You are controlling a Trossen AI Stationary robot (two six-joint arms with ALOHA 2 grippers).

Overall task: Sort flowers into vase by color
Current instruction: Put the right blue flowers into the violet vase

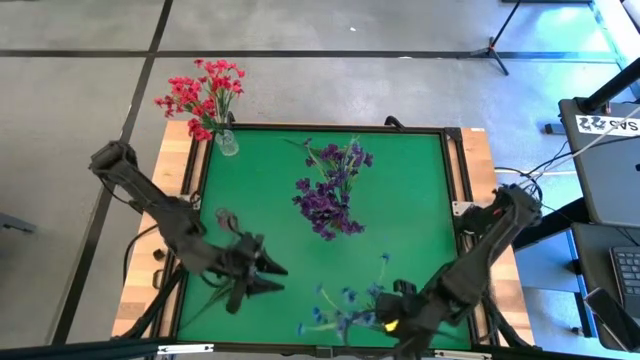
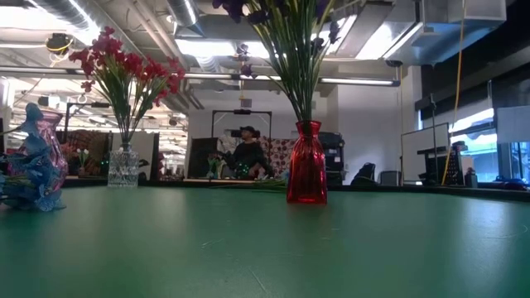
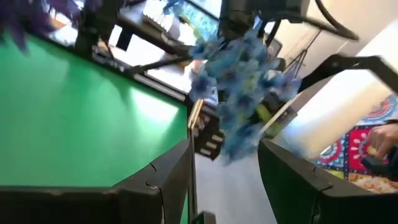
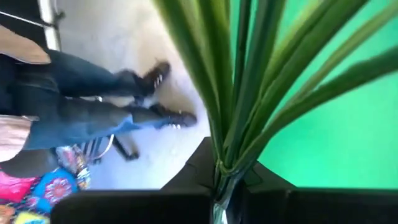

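Red flowers (image 1: 200, 95) and purple flowers stand in vases; the right gripper holds blue flowers

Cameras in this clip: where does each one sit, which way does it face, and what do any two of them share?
High view: overhead, straight down on the green table; both arms show, left gripper and right gripper near the front edge.
Low view: table height, level across toward the room; no arm shows.
Left wrist view: past its own jaws, open, toward the blue flowers.
Right wrist view: close on green stems between its jaws.
Shared: high and low views both show the red flowers and purple flowers.
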